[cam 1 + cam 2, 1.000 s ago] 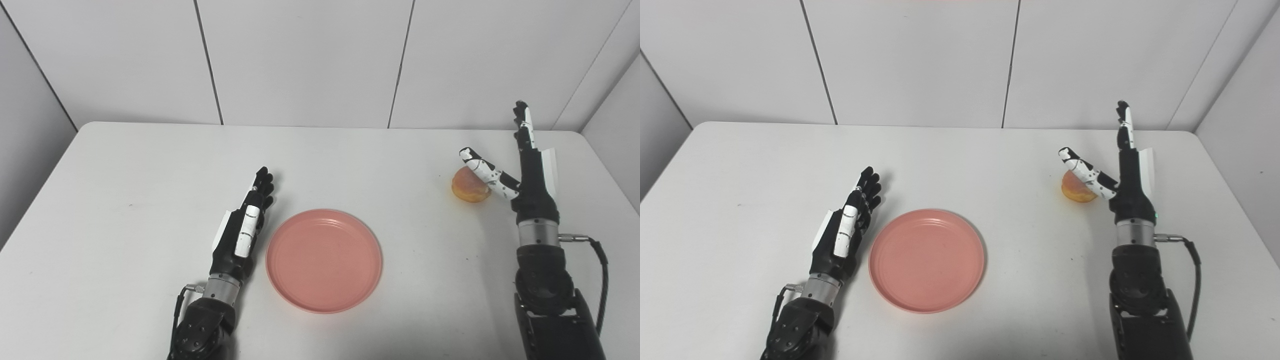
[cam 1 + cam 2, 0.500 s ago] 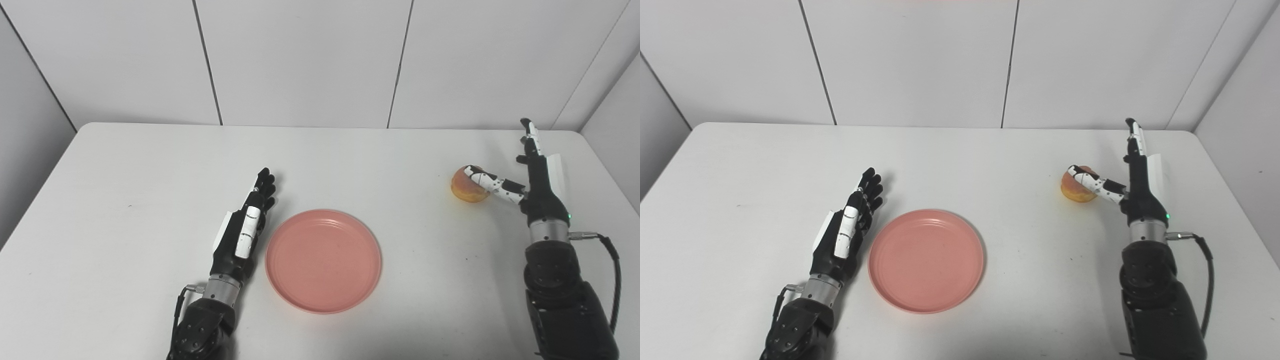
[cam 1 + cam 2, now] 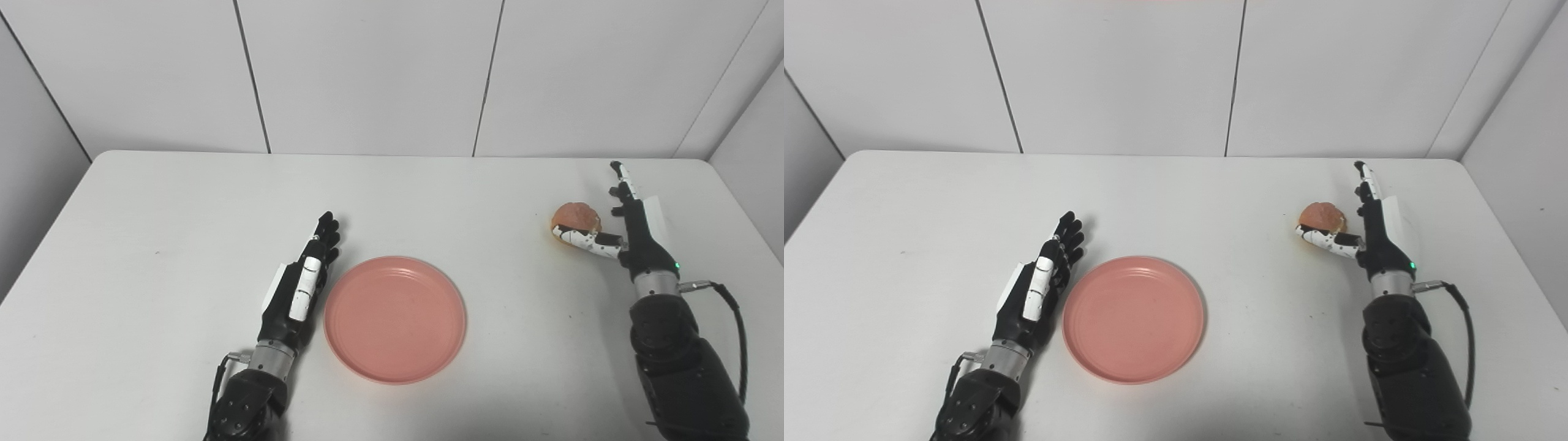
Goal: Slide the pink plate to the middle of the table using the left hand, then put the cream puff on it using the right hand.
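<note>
The pink plate (image 3: 395, 320) lies flat near the middle of the white table (image 3: 153, 220), toward the front edge. The left hand (image 3: 300, 285) rests just beside the plate's left rim, its fingers straight and pressed together, pointing away toward the back wall, holding nothing; whether it touches the rim cannot be told. The cream puff (image 3: 576, 217) sits on the table well to the right of the plate, near the far right corner. The right hand (image 3: 621, 229) is at the puff with its fingers spread: the thumb reaches across the near side of the puff and the other fingers stand straight up just right of it, so the hand is not closed on it. No writing or label can be read on anything
</note>
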Robot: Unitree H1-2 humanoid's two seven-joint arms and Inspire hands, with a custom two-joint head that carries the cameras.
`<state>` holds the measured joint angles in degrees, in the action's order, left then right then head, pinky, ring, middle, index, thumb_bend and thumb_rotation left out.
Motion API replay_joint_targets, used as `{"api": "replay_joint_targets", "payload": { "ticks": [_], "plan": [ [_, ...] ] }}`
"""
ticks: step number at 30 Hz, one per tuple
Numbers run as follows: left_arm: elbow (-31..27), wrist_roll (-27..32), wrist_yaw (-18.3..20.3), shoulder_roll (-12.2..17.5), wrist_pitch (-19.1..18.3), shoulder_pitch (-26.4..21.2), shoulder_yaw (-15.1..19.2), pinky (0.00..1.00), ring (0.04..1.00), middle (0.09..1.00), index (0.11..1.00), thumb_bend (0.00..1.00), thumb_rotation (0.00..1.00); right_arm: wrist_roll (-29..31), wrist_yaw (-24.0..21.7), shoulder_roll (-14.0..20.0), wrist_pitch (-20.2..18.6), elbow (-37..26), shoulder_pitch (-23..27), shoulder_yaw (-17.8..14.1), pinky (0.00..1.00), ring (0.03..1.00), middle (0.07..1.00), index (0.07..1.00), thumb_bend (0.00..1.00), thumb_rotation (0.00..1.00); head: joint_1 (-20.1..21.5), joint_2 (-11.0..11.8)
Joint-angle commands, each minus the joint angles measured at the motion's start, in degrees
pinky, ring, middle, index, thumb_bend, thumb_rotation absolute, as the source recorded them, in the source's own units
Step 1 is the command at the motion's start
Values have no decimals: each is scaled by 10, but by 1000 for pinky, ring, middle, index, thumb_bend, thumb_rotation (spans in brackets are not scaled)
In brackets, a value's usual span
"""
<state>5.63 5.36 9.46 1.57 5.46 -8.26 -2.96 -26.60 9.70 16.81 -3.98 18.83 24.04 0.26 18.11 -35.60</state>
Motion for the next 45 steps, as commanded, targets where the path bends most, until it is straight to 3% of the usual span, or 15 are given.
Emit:
{"api": "replay_joint_targets", "payload": {
  "ticks": [1, 16, 21, 24, 27, 29, 30, 32, 33, 37, 41, 45],
  "plan": [
    [28, 5, 6, 3, 13, 28, 0, 1000, 1000, 1000, 1000, 656, 1000, -6, 4, 17, 2, 1, 25, 2, 810, 908, 954, 963, 711, 308, 0, 1],
    [22, 9, 11, 4, 8, 29, 0, 1000, 1000, 1000, 1000, 644, 1000, -32, 7, 31, 3, 61, 47, 46, 804, 893, 927, 939, 651, 212, 0, -5],
    [20, 9, 11, 4, 8, 29, -1, 1000, 1000, 1000, 1000, 636, 1000, -45, 9, 36, 5, 69, 50, 60, 760, 858, 902, 910, 581, 157, 0, -6],
    [19, 10, 11, 4, 1, 29, 0, 1000, 1000, 1000, 1000, 649, 1000, -47, 23, 36, 17, 79, 51, 63, 626, 738, 829, 839, 522, 16, 0, -6],
    [17, 11, 12, 5, -1, 29, 0, 1000, 1000, 1000, 1000, 656, 1000, -50, 39, 35, 22, 89, 53, 67, 566, 688, 779, 789, 478, 1, 0, -6],
    [19, 12, 15, 6, 0, 28, -1, 1000, 1000, 1000, 1000, 658, 1000, -49, 37, 33, 8, 81, 51, 66, 434, 584, 697, 758, 420, 0, 0, -6],
    [18, 11, 14, 6, -2, 28, -1, 1000, 1000, 1000, 1000, 658, 1000, -49, 37, 32, 4, 77, 50, 66, 425, 576, 692, 756, 416, 0, 0, -6],
    [15, 11, 12, 5, -6, 30, -1, 1000, 1000, 1000, 1000, 660, 1000, -50, 35, 32, 0, 72, 48, 66, 323, 471, 533, 718, 507, 0, -1, -8],
    [14, 9, 12, 6, -5, 30, -2, 1000, 1000, 1000, 1000, 661, 1000, -50, 32, 32, -3, 69, 47, 67, 304, 450, 511, 709, 520, 0, -1, -8],
    [8, 10, 12, 5, -12, 30, -3, 1000, 1000, 1000, 1000, 672, 1000, -51, 19, 33, -18, 58, 45, 69, 175, 268, 475, 623, 538, 0, -3, -8],
    [6, 10, 11, 3, -15, 30, -2, 1000, 1000, 1000, 1000, 659, 1000, -54, 13, 32, -28, 53, 44, 69, 180, 289, 475, 612, 540, 0, -3, -9],
    [12, 8, 10, 2, -5, 28, -2, 1000, 1000, 1000, 1000, 649, 1000, -47, 9, 32, -27, 51, 43, 67, 143, 214, 470, 574, 544, 0, -3, -9]
  ]
}}
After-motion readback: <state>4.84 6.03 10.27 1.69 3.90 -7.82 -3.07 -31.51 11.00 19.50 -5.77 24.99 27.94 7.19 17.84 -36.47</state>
